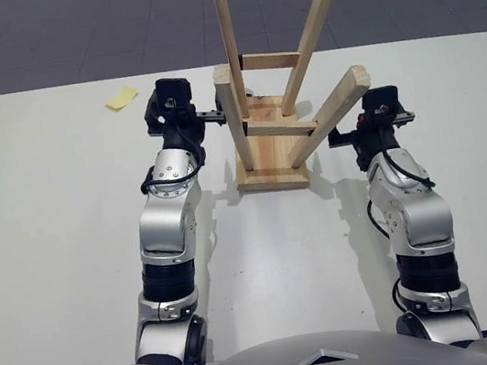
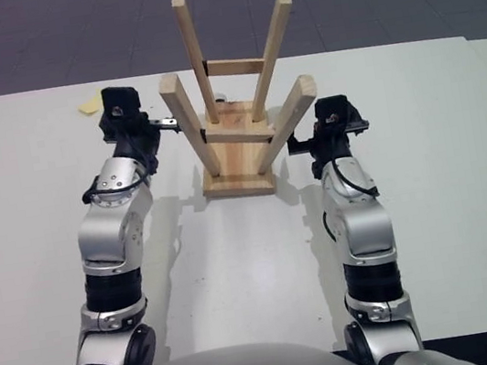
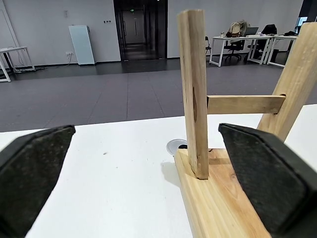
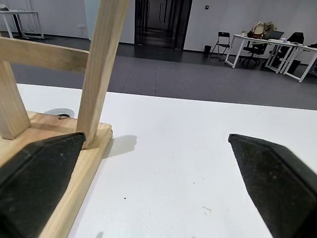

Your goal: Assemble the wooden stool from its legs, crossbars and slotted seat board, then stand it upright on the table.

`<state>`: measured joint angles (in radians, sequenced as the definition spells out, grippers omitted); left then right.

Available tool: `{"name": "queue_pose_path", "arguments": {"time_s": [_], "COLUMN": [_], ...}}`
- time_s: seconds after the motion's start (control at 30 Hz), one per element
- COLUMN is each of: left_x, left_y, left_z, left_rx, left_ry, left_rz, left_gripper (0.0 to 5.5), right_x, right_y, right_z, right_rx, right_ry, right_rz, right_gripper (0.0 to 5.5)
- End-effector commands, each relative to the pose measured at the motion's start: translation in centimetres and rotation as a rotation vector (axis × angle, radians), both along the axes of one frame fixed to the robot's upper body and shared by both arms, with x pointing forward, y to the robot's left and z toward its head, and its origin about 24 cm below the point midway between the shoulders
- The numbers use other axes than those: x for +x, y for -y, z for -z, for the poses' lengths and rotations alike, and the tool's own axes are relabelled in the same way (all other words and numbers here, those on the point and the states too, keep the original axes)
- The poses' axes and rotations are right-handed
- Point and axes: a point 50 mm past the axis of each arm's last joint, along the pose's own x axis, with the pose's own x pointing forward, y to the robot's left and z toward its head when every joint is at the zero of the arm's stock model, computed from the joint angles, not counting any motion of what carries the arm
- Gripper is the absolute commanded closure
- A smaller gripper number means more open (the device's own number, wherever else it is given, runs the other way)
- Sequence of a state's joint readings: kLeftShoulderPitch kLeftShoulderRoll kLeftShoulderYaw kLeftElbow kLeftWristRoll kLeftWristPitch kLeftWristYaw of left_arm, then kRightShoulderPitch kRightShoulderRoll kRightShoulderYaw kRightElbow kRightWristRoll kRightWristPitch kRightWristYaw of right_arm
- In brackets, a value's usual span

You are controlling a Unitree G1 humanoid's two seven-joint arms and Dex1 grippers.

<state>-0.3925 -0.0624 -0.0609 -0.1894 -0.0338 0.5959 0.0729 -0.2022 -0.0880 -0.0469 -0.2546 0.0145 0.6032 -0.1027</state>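
The stool [image 1: 268,132] stands inverted mid-surface [image 1: 60,193], seat board [image 1: 269,176] down; left end effector [image 1: 209,117] at its 9 o'clock, right end effector [image 1: 339,137] at 3 o'clock, both spread wide. An uneven grip during flipping could topple it.

stool [image 1: 267,155]: no print you can read.
yellow note [image 1: 122,97]: no writing you can make out.

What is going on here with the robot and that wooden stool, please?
The stool looks assembled but stands upside down on the white table, seat board flat and four legs pointing up with crossbars fitted. The left gripper and right gripper sit open on either side of it, gripping nothing. It has not yet been stood upright.
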Motion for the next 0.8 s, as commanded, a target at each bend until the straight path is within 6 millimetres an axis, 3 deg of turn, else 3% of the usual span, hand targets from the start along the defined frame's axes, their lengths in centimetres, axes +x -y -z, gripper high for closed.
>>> {"name": "queue_pose_path", "arguments": {"time_s": [0.03, 0.13, 0.2, 0.23, 0.33, 0.4, 0.5, 0.7, 0.8], "left_x": [0.4, 0.4, 0.4, 0.4, -0.3, -0.9, -0.9, 0.4, 0.6], "left_y": [-3.2, -5.8, -5.8, -5.0, 0.0, 2.1, 2.9, -0.6, -3.8], "left_z": [2.6, 2.3, 0.8, -0.3, -3.0, -3.1, -2.2, 0.7, 2.3], "left_rx": [-0.089, -0.130, -0.113, -0.083, -0.006, 0.029, 0.074, 0.009, -0.100], "left_ry": [-0.169, -0.164, -0.091, -0.035, 0.097, 0.121, 0.092, -0.092, -0.173], "left_rz": [-0.233, -0.367, -0.343, -0.285, 0.006, 0.109, 0.128, -0.087, -0.282], "left_gripper": [0.10, 0.10, 0.10, 0.10, 0.10, 0.10, 0.10, 0.10, 0.10], "right_x": [0.6, 0.2, 0.3, 0.4, 0.4, 0.1, 0.1, 0.4, 1.0], "right_y": [1.9, 3.3, 3.2, 2.7, -0.6, -2.0, -2.2, 1.0, 2.4], "right_z": [-0.5, -0.9, -1.3, -1.7, -3.3, -3.7, -3.4, -1.2, -3.0], "right_rx": [-0.013, -0.029, -0.022, -0.011, 0.035, 0.052, 0.048, 0.012, 0.030], "right_ry": [0.009, 0.034, 0.059, 0.083, 0.169, 0.185, 0.164, 0.055, 0.146], "right_rz": [0.170, 0.253, 0.233, 0.195, 0.020, -0.032, -0.022, 0.169, 0.190], "right_gripper": [0.12, 0.12, 0.12, 0.12, 0.12, 0.12, 0.12, 0.12, 0.12]}}
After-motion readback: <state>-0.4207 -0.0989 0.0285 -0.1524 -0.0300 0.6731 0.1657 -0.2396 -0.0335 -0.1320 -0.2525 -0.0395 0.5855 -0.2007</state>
